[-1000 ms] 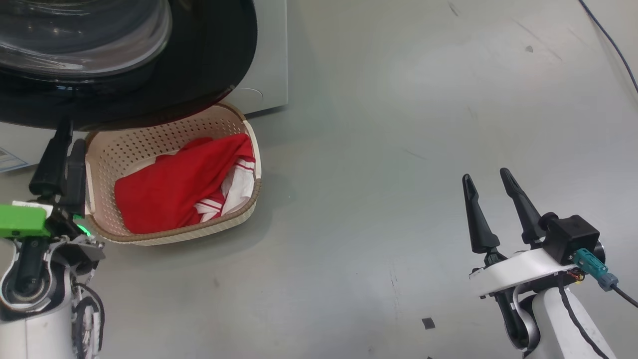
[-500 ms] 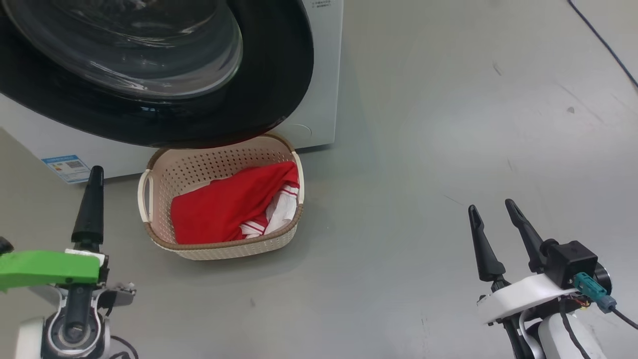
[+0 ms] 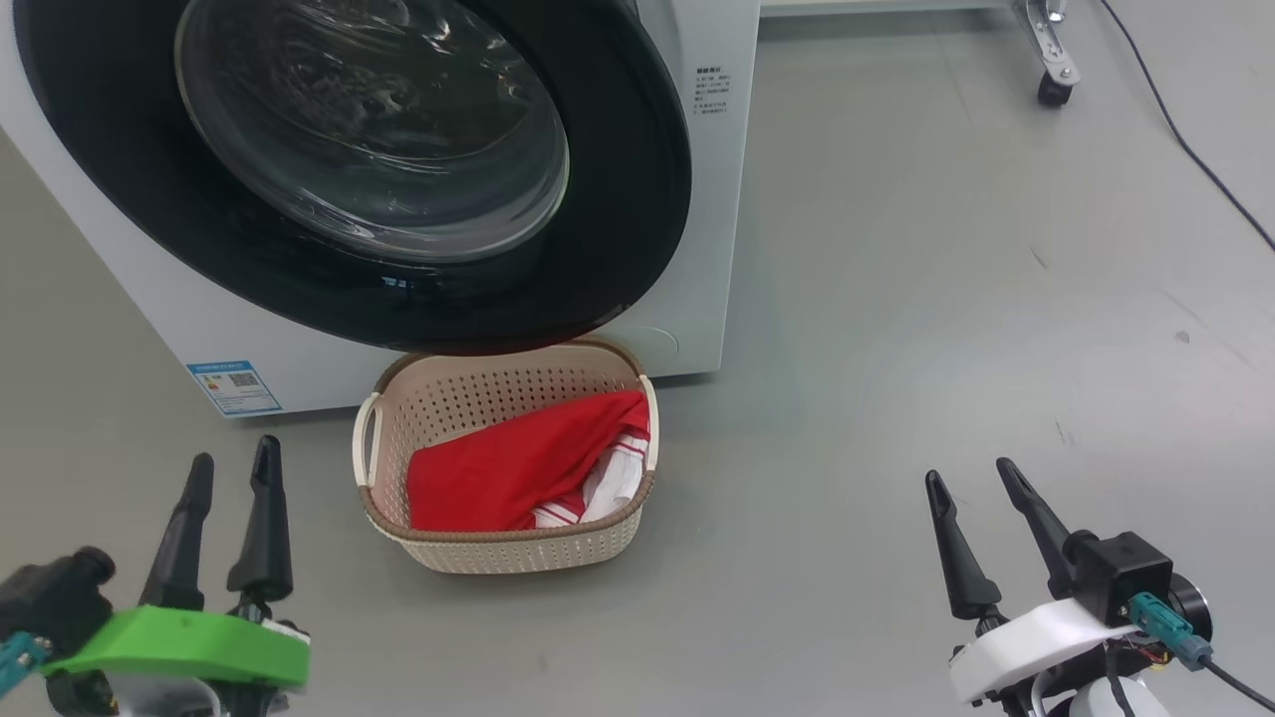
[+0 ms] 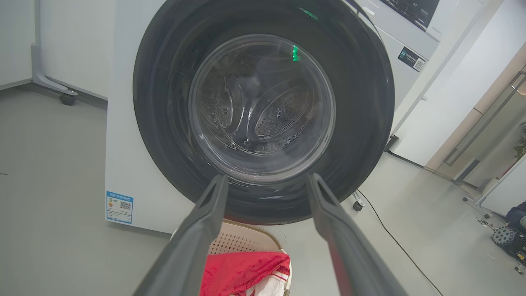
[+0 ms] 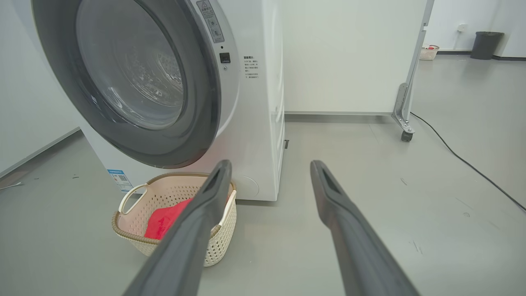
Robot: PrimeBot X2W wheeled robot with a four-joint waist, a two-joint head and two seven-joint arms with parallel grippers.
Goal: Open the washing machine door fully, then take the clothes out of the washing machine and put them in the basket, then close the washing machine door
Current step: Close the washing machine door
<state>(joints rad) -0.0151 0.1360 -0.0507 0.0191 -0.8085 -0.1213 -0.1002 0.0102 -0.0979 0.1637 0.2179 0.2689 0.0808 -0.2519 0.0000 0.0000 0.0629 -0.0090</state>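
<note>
Judging the job all but done — the clothes (image 3: 508, 478) heaped red in the basket (image 3: 518, 556), on the floor just before the washing machine (image 3: 715, 249), the washing machine door (image 3: 623, 249) still open. Left gripper (image 3: 234, 453) and right gripper (image 3: 968, 471) both spread wide, empty, apart from the basket — nothing left except closing the door.

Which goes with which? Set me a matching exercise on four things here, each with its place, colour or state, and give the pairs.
Things:
1. door
2. clothes
3. basket
4. sticker

Place, colour or state:
A. lying in the basket
B. open
C. blue
D. standing on the floor

Pairs: 1-B, 2-A, 3-D, 4-C
</note>
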